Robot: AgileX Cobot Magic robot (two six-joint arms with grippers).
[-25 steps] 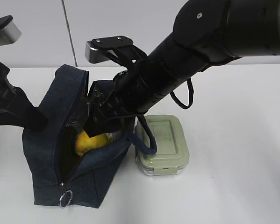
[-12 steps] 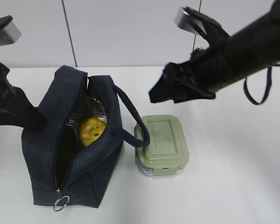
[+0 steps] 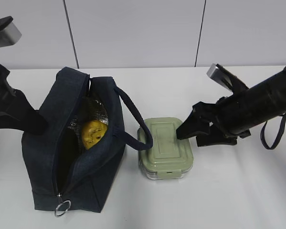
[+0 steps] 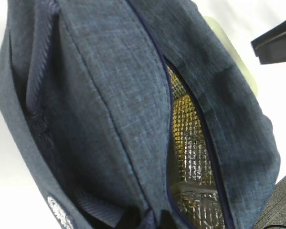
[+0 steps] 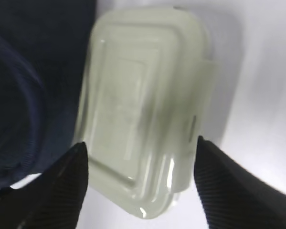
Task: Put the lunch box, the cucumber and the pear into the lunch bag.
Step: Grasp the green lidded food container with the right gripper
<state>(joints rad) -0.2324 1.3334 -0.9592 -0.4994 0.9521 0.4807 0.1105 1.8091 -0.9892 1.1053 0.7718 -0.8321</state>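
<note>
The navy lunch bag (image 3: 61, 143) stands open at the left, silver lining showing. The yellow pear (image 3: 95, 134) lies inside it. Its strap (image 3: 133, 119) loops toward the sage-green lunch box (image 3: 165, 148), which sits on the table just right of the bag. My right gripper (image 3: 190, 136) is low at the box's right end; in the right wrist view it (image 5: 140, 143) is open, its fingers either side of the lunch box (image 5: 143, 114), not touching. My left gripper (image 4: 147, 220) is shut on a fold of the lunch bag (image 4: 109, 105) at its opening. The cucumber is hidden.
The white table (image 3: 238, 191) runs to a pale wall behind. The left arm (image 3: 9, 109) leans in against the bag's left side. A zipper ring pull (image 3: 61, 208) hangs at the bag's near end.
My right arm has come up out of the bag, leaving the pear inside, then swung right and down to the lunch box. The left arm and bag have stayed put.
</note>
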